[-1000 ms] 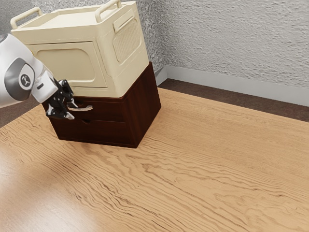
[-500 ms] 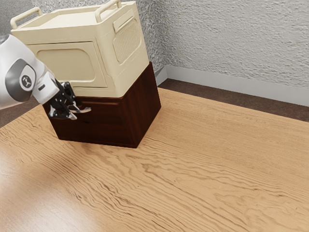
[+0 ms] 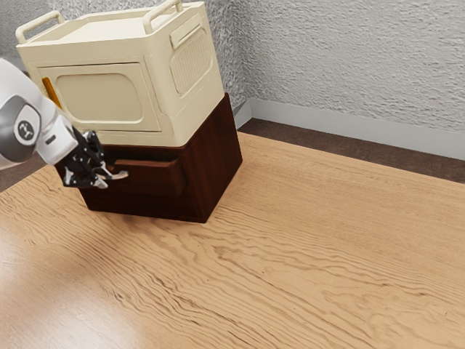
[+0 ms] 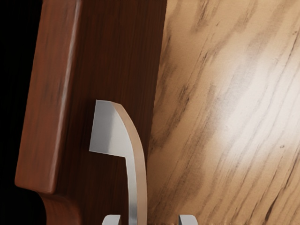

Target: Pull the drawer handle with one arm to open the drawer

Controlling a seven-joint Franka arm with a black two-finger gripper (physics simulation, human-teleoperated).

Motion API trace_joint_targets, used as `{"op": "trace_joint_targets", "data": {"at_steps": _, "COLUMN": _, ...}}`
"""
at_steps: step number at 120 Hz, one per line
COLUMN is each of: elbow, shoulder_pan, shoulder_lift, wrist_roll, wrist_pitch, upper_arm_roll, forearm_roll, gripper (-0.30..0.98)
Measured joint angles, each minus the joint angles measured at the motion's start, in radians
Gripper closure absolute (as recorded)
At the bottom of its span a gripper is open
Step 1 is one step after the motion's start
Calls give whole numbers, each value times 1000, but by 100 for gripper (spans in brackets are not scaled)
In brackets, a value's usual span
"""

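Jutting partly out of the dark cabinet (image 3: 214, 160) near the table's (image 3: 305, 254) far edge, the upper drawer (image 3: 156, 179) is shown open; its metal handle (image 4: 136, 154) is straddled by the end effector (image 3: 107, 179), its fingertips spread apart, unclamped.

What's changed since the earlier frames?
The top drawer has slid partway out of the cabinet, its handle shifting toward the exterior view's left. The gripper has moved in at the handle and backed off the same way, its fingers apart on either side of it, not clamped. Cabinet, cream box on top and table stayed put.
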Motion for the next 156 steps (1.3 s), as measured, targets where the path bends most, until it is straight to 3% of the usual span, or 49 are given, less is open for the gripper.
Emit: {"op": "trace_joint_targets", "data": {"at_steps": 156, "elbow": -269, "shoulder_pan": 0, "shoulder_lift": -262, "wrist_roll": 27, "wrist_pitch": 3, "upper_arm_roll": 39, "forearm_roll": 8, "gripper": 62}}
